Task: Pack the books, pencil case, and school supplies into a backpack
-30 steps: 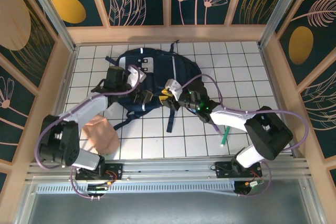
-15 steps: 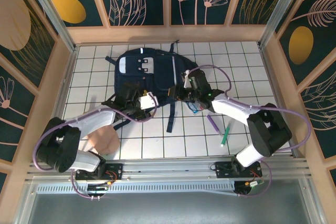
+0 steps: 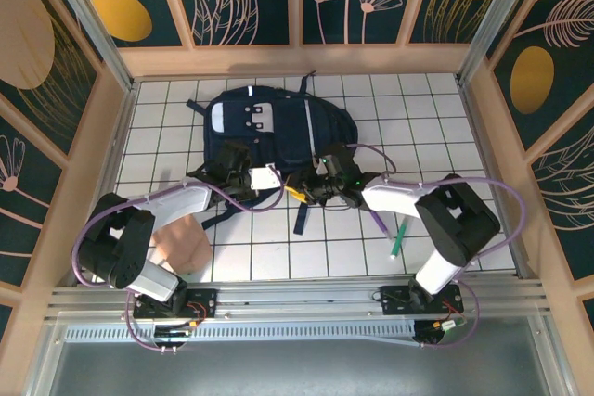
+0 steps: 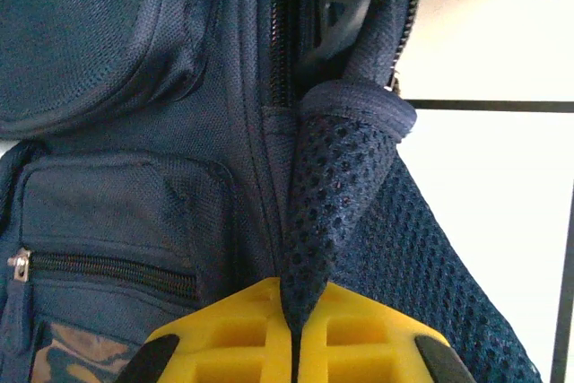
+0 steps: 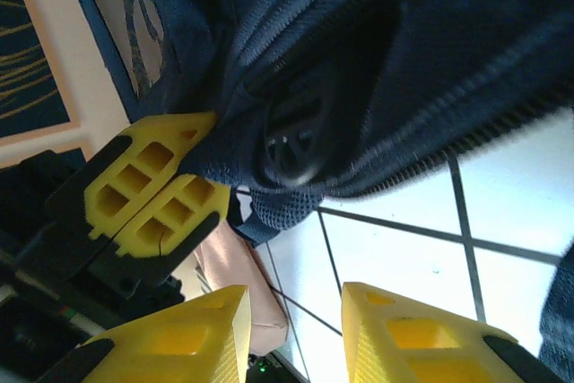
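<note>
Pens first: green pen (image 3: 396, 241) lies on the white tiled floor (image 3: 436, 136) at near right, beside your right arm. Purple pen (image 3: 379, 223) sits just left of it and slightly farther, its far end under the arm. Both are outside the bag.

Tan pouch (image 3: 182, 239) is near left on the tiles, partly under your left arm, apart from the bag.

Mid-scene, both grippers meet at the near edge of the backpack (image 3: 269, 127). Left gripper (image 4: 294, 325) is clamped tight on a fold of the bag's mesh edge, yellow fingers (image 4: 224, 334) pressed together with the fabric pinched between them. The right wrist view shows the same pinch from the other side (image 5: 160, 193).

Right gripper (image 5: 294, 325) sits just right of it, jaws parted, nothing between them, aimed at the zipper gap.

That gap is slightly parted; something dark and round sits inside, can't tell what.

Backpack lies flat at centre-far, white-grey patch toward far left, black straps trailing near. You won't spot the book; can't tell where it is.
</note>
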